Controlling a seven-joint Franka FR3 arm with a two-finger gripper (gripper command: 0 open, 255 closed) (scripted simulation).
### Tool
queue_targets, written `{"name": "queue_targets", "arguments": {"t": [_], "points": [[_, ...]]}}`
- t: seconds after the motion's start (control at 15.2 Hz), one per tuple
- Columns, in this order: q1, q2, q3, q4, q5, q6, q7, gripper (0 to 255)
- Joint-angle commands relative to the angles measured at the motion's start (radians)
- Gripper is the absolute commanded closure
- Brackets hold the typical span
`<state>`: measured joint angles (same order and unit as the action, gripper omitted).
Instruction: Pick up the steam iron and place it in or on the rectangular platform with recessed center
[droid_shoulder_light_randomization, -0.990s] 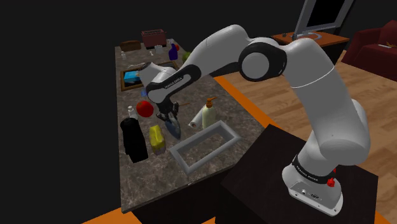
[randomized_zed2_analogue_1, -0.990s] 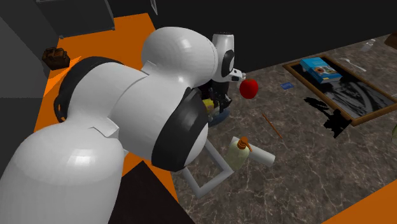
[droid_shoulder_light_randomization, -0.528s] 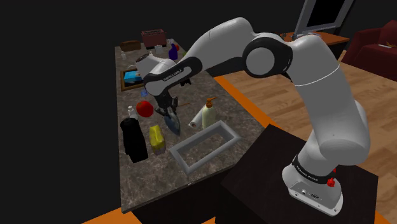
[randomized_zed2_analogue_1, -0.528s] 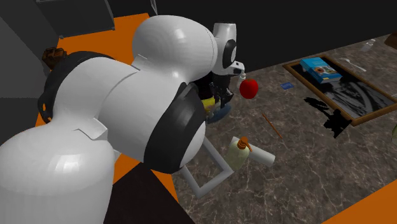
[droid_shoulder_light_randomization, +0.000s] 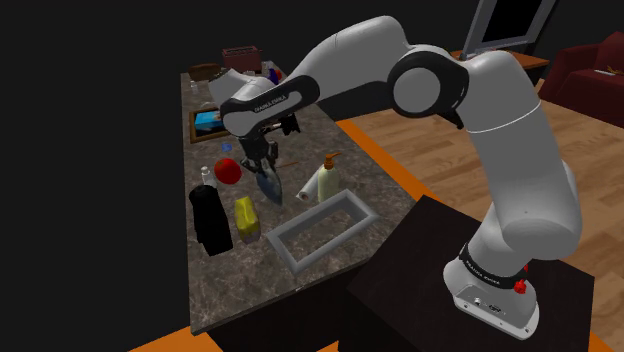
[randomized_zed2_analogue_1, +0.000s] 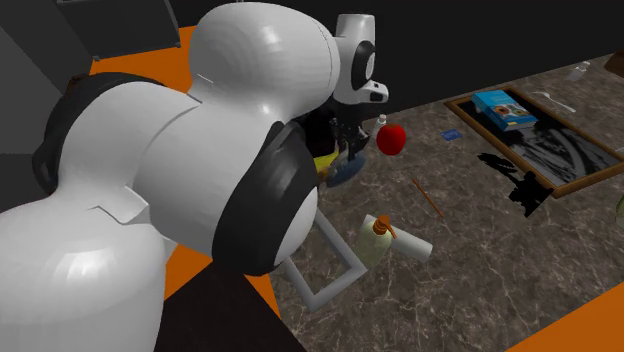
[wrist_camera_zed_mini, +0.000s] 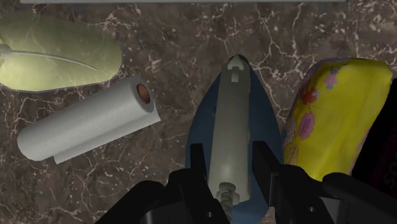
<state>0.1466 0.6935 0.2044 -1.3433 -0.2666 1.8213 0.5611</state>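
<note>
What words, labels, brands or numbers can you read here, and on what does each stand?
No text reads clearly.
White lettering on the forearm: too small to read.
White lettering on the arm's base: too small.
Print on the blue box: blurred.

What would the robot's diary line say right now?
gripper: shut on steam iron | beside: yellow pouch | platform: iron not yet inside

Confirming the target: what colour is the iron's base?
The iron has a blue base and grey handle; the wrist view shows it best.
</note>
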Motion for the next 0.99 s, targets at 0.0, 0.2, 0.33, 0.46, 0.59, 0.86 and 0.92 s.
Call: {"name": "queue_targets", "arguments": {"t": [0.0,0.2,0.33,0.46,0.59,0.86,0.92], "points": [[0.000,-0.014,0.002,0.005,0.003,-0.019,-0.003,255],[-0.010,-0.072,0.007,-0.067,0.009,-0.005,0.000,255],[-0.027,-0.165,0.015,-0.214,0.018,0.049,0.009,255],[-0.041,-0.250,0.022,-0.345,0.028,0.096,0.015,255],[-0.052,-0.330,0.029,-0.464,0.040,0.136,0.018,255],[-0.070,-0.485,0.040,-0.679,0.069,0.202,0.015,255],[-0.073,-0.523,0.042,-0.729,0.077,0.216,0.013,255]]}}
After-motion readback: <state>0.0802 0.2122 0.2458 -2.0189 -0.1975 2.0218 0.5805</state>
